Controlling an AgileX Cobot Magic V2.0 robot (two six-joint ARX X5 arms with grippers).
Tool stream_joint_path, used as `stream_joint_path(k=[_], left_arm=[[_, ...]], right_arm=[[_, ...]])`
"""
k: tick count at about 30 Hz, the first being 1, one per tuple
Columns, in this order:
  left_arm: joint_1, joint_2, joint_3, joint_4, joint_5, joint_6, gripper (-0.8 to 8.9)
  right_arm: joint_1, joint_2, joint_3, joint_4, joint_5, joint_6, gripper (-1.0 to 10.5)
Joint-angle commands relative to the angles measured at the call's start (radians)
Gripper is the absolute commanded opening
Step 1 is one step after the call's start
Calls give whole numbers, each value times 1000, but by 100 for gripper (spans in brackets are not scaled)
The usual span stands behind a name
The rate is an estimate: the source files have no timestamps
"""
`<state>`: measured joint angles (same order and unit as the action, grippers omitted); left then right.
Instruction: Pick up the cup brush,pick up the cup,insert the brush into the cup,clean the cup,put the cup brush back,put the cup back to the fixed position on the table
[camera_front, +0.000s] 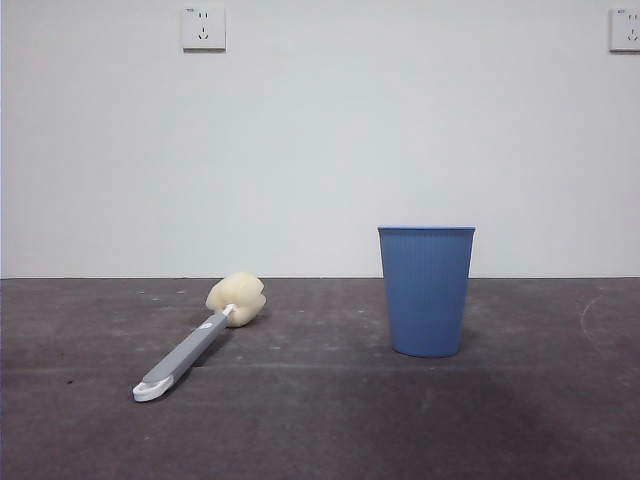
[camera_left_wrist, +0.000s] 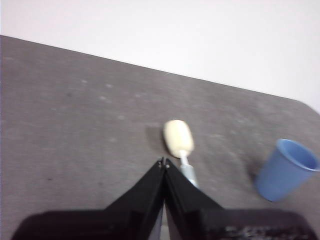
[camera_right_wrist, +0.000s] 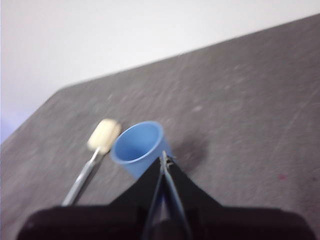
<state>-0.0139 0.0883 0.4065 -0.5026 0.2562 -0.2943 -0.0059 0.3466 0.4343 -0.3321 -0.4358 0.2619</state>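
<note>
The cup brush (camera_front: 196, 340) lies flat on the table (camera_front: 320, 420), left of centre, its cream sponge head toward the wall and its white tip toward the front. To its right the blue ribbed cup (camera_front: 426, 290) stands upright and empty. In the left wrist view, my left gripper (camera_left_wrist: 163, 162) is shut and hovers high over the table, short of the brush (camera_left_wrist: 179, 140), its tips well away from the handle; the cup (camera_left_wrist: 286, 169) is off to one side. My right gripper (camera_right_wrist: 163, 156) is shut, high over the table, short of the cup (camera_right_wrist: 137, 145), with the brush (camera_right_wrist: 97, 145) beside it. Neither gripper appears in the front view.
A white wall rises behind the table, with one power socket (camera_front: 203, 28) high on the left and another (camera_front: 625, 29) at the top right edge. The table's rounded corners show in both wrist views.
</note>
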Motion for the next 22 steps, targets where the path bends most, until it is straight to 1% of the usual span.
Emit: stream_joint_path(k=[1,2,6,9,11,16,22], left_arm=[[2,54,84,-72,45,-15,-6],[2,77,114,-105,63,-12,-6],[2,172,229,-225,143,23,-6],[2,241,309,-315,200,60,-6],[2,284,357,-379,225,95,-6],[2,358,439,-520,226,195,-6],[-5,366,447,-612,223,243,-6]], right_arm=[[3,67,117,-116,-50,-103,-12],[3,88,154,-164,-65,-134,-12],[9,172,316,-385,-66,-238,-12],[12,223,415,-523,-64,-289,-12],[16,248,467,-591,-65,-296,-12],[29,306,553,-732,-64,-322,-12],[48,356,573,-815,-64,-346,-11]])
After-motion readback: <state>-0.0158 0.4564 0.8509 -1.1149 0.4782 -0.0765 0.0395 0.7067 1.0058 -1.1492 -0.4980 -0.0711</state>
